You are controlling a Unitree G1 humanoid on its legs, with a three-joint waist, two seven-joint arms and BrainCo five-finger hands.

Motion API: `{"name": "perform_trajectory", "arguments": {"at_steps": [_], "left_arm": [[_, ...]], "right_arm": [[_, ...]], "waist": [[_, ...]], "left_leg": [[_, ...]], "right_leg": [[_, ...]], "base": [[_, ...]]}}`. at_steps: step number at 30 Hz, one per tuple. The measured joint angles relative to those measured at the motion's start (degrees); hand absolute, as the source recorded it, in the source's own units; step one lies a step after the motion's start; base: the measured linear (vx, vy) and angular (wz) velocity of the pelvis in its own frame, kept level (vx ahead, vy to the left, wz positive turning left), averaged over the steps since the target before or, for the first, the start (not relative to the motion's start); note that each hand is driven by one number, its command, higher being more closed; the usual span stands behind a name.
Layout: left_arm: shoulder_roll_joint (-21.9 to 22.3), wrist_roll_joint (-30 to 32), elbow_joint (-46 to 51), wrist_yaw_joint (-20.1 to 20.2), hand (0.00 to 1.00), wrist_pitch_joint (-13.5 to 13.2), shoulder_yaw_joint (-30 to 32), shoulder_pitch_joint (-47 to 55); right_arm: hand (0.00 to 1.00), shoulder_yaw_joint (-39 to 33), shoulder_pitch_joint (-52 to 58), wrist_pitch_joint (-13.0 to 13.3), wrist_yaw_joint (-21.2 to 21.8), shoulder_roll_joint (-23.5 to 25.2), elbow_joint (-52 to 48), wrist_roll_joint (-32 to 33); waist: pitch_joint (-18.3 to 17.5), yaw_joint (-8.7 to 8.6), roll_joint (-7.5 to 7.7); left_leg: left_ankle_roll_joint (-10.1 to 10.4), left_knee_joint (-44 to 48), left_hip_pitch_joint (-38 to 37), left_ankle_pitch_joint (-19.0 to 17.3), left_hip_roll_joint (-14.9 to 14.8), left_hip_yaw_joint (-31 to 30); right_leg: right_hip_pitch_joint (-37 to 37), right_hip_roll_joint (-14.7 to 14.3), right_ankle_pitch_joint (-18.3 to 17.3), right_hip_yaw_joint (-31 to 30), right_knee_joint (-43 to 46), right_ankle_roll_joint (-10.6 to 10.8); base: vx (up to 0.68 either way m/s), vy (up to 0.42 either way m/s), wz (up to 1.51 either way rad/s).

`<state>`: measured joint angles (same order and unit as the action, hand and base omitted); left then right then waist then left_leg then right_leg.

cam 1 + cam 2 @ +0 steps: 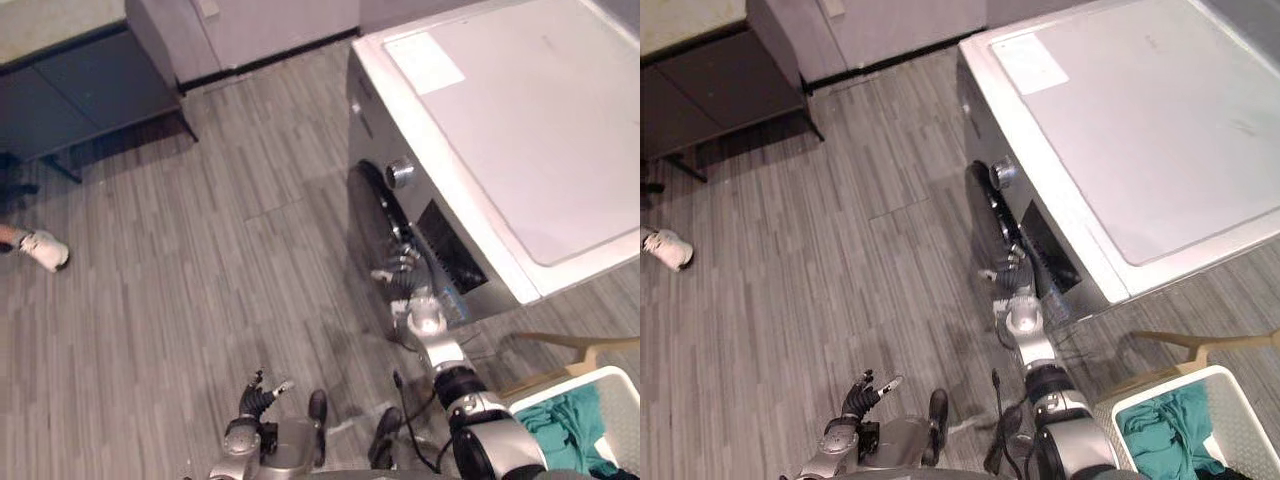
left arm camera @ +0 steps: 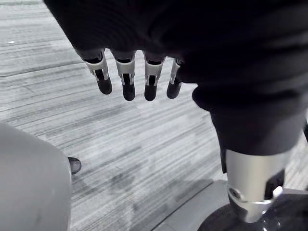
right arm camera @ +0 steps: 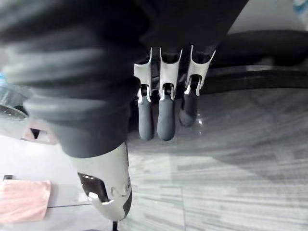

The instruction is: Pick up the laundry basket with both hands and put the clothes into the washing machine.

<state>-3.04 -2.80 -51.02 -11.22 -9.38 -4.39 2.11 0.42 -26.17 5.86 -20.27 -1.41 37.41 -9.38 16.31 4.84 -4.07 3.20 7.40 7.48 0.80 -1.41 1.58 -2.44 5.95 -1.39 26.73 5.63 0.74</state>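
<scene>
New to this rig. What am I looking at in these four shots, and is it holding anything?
This is a humanoid robot. The two wide pictures come from its head camera, looking down; the two close ones from cameras on its wrists. The white box is the washing machine, dark round door in front. The right robot hand reaches to that door, fingers straight. The left robot hand hangs low, relaxed. Neither holds anything. The white laundry basket with green clothes stands on the floor at the robot's right. A person's shoe shows far left.
</scene>
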Motion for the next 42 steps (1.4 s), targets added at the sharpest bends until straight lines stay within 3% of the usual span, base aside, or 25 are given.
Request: {"name": "perform_trajectory", "arguments": {"at_steps": [7, 10, 14, 21, 25, 27, 33, 35, 42], "left_arm": [[0.1, -1.3, 1.7, -0.5, 0.00, -0.6, -0.2, -1.0], [-0.1, -1.7, 2.2, -0.5, 0.00, -0.9, -0.6, -2.6], [-1.0, -1.8, 2.2, -0.5, 0.00, -1.0, -0.6, -4.5], [-1.9, -3.4, 2.3, -1.4, 0.00, -1.2, -2.9, -7.6], [-2.1, -3.4, 4.4, -1.5, 0.00, -1.4, -4.2, -9.3], [-2.0, -3.4, 4.7, -1.5, 0.00, -1.4, -4.8, -10.3], [-1.9, -3.4, 6.8, -1.7, 0.00, -2.2, -4.4, -10.8], [-1.7, -3.4, 6.8, -1.7, 0.00, -2.2, -4.0, -10.8], [-1.7, -3.1, 6.8, -3.2, 0.00, -2.1, -3.8, -11.1]], "right_arm": [[0.00, -0.1, -1.6, -0.1, -2.2, 0.3, -2.1, 0.2], [0.00, 1.3, -5.1, -0.1, -0.6, -0.7, 1.6, 5.4], [0.00, 7.5, -11.4, -0.1, 2.6, -0.7, 5.4, 11.8], [0.00, 11.2, -26.7, 1.6, 6.0, 4.8, 6.7, 23.7], [0.00, 10.3, -34.0, 4.1, 6.5, 6.6, 4.1, 30.7], [0.00, 8.5, -35.2, 4.9, 6.2, 6.9, 2.0, 31.2], [0.00, 8.6, -36.1, 4.7, 2.2, 5.2, -5.5, 23.4], [0.00, 8.3, -33.5, 3.6, -0.8, 4.4, -9.8, 16.8], [0.00, 1.8, -13.6, 1.3, -5.3, 0.1, -21.6, 5.0]], "waist": [[3.1, 0.92, -0.75], [6.0, 1.85, -2.16], [7.6, 2.96, -2.30], [7.8, 6.61, -2.41], [7.8, 9.26, -2.38], [7.9, 10.50, -2.30], [8.8, 10.84, -0.70], [9.5, 9.67, 0.37], [10.5, 7.10, 2.11]], "left_leg": [[-1.1, -3.4, 3.9, 1.7, 0.4, -0.4], [-0.9, -4.9, 4.9, 1.5, 0.3, -0.3], [-0.3, -4.3, 7.4, 2.0, 0.3, 0.1], [0.5, -3.5, 11.0, 3.8, -0.4, -1.6], [0.7, -3.3, 13.3, 5.0, 0.0, -5.4], [0.3, -3.2, 13.7, 5.4, 0.3, -7.3], [0.5, -2.9, 14.0, 5.5, 0.8, -9.6], [0.5, -2.8, 14.0, 5.5, 0.5, -9.4], [0.5, -2.8, 13.7, 5.4, -0.6, -7.3]], "right_leg": [[-5.3, 0.2, 0.1, -0.4, 0.3, 0.1], [-8.3, 0.5, -0.1, -1.1, 2.8, -0.2], [-11.5, 1.2, 0.1, -1.5, 5.2, -0.7], [-14.1, 1.3, -0.4, 1.5, 7.3, -1.6], [-16.0, 2.9, -3.6, 5.6, 11.8, -2.0], [-15.9, 3.4, -5.2, 7.0, 13.5, -1.8], [-16.6, 5.1, -8.6, 9.3, 18.2, -1.9], [-16.8, 4.8, -8.6, 8.9, 18.2, -1.9], [-16.5, 2.6, -6.7, 5.9, 14.6, -2.7]], "base": [[-0.17, 0.055, 0.06], [-0.23, 0.060, -0.05], [-0.21, 0.022, -0.03], [-0.05, -0.059, 0.20], [0.08, -0.086, 0.49], [0.10, -0.110, 0.62], [0.08, -0.121, 0.28], [0.00, -0.115, -0.12], [-0.04, -0.038, -0.21]]}}
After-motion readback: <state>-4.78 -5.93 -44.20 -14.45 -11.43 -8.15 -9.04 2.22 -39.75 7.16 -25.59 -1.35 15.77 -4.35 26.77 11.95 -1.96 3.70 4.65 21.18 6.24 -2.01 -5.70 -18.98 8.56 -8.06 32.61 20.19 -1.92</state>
